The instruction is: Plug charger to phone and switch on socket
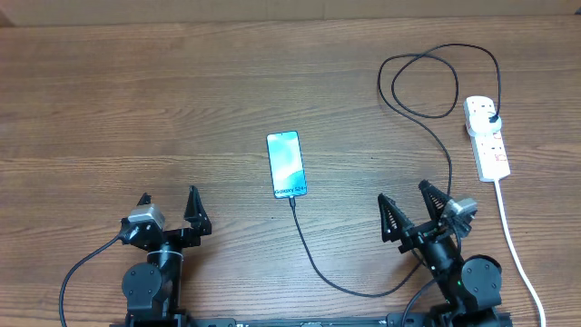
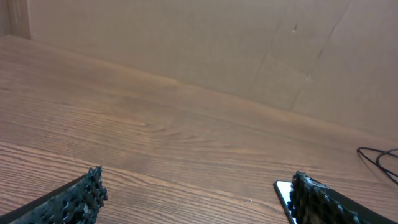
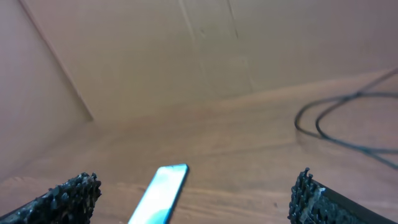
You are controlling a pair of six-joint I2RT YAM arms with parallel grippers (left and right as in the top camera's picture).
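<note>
The phone [image 1: 286, 165] lies screen-up mid-table, its screen lit light blue. The black charger cable [image 1: 318, 263] runs from the phone's near end, curves right past my right arm, loops at the back right and ends in a black plug [image 1: 491, 119] sitting in the white socket strip [image 1: 487, 136] at the far right. My left gripper [image 1: 168, 211] is open and empty at the front left. My right gripper [image 1: 408, 213] is open and empty at the front right. The phone also shows in the left wrist view [image 2: 285, 194] and the right wrist view [image 3: 160, 194].
The socket's thick white cord [image 1: 517, 245] runs down the right side toward the front edge, close to my right arm. A cable loop [image 3: 336, 124] lies ahead right of my right gripper. A cardboard wall [image 2: 217, 43] stands behind the table.
</note>
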